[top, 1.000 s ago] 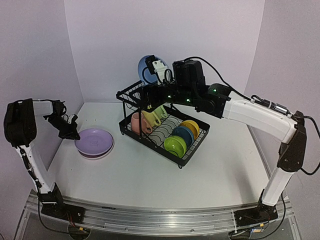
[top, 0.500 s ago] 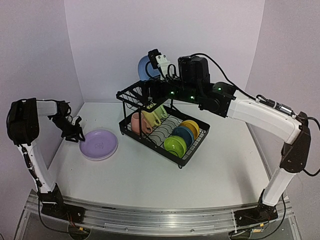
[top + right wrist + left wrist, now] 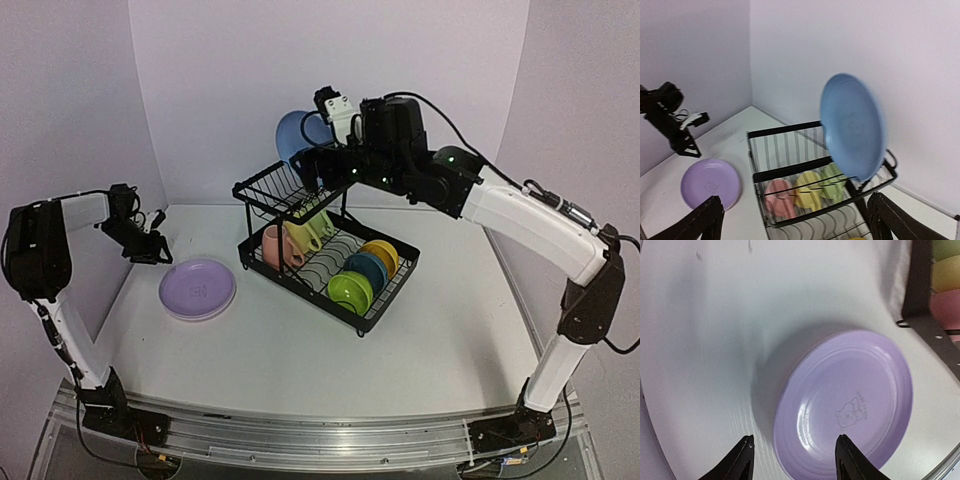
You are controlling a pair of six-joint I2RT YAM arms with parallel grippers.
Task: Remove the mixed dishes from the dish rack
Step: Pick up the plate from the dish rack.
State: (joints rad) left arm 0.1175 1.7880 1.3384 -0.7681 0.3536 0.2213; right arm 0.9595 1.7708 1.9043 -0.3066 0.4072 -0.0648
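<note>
Right gripper [image 3: 794, 197]: fingers spread wide and grasping nothing. The blue plate [image 3: 852, 125] stands ahead of it, not between the fingers.
Blue plate: up on its edge at the far end of the upper basket [image 3: 270, 190] of the dish rack [image 3: 392, 292], with its lower rim down at the wire.
Left gripper [image 3: 794, 440]: released, fingers parted, hanging over the lilac plate [image 3: 845, 405]. That plate lies flat on another plate on the table [image 3: 300, 370], left of the rack.
Step in hand: by my guess, taking the blue plate.
Doing it well: come in edge-on with one finger to each face. Pinch well down from the rim and lift straight up until the plate clears the wire, because a smooth plate held at its edge may swing or slip.
Plates: three, one blue and two stacked on the table, the lilac one on top.
Mugs: three in the lower tray: pink [image 3: 275, 245], yellow [image 3: 300, 235] and pale-green [image 3: 320, 222].
Bowls: three on edge in the slots: green [image 3: 348, 290], blue [image 3: 366, 270] and yellow [image 3: 382, 253].
Left to unload: seven pieces, as I count them.
</note>
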